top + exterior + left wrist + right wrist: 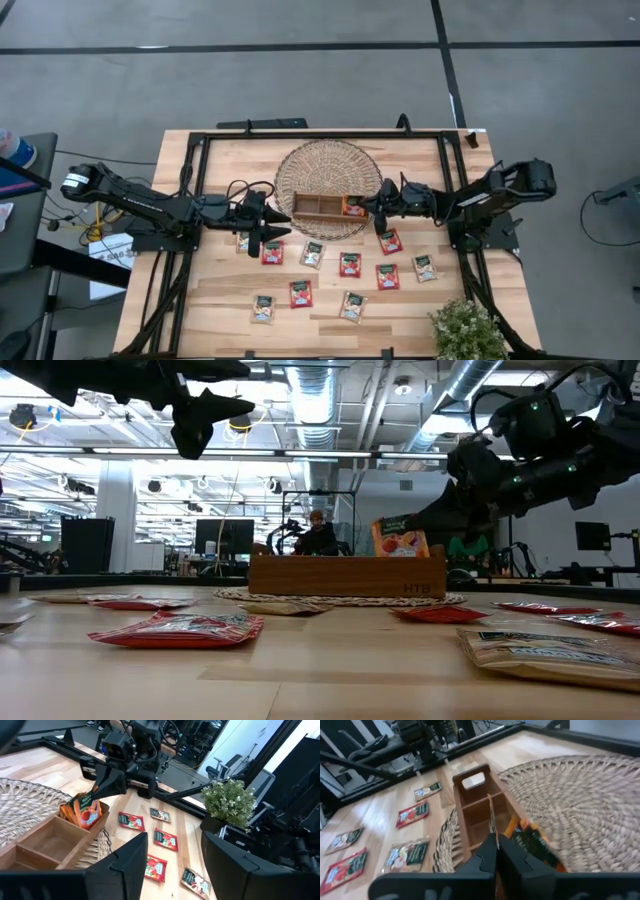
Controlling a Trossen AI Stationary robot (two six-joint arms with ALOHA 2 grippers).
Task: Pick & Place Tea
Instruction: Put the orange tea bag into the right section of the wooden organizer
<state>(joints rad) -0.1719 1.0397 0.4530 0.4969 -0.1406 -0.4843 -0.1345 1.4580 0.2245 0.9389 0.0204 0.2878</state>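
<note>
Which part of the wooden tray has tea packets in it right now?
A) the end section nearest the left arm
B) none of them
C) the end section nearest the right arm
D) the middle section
C: orange sachets stand in the end section of the wooden tray beside the right pincer, whose fingers are closed on one of them; the other two sections look empty.

A round wicker mat point(328, 170) lies at the far middle of the table point(220, 300). On its near part rests a three-compartment tray point(318, 205), with tea sachets point(353, 206) standing in its right compartment. More sachets point(349, 264) lie flat nearer, spread left to right. A potted plant point(466, 330) sits at the near right corner.
</note>
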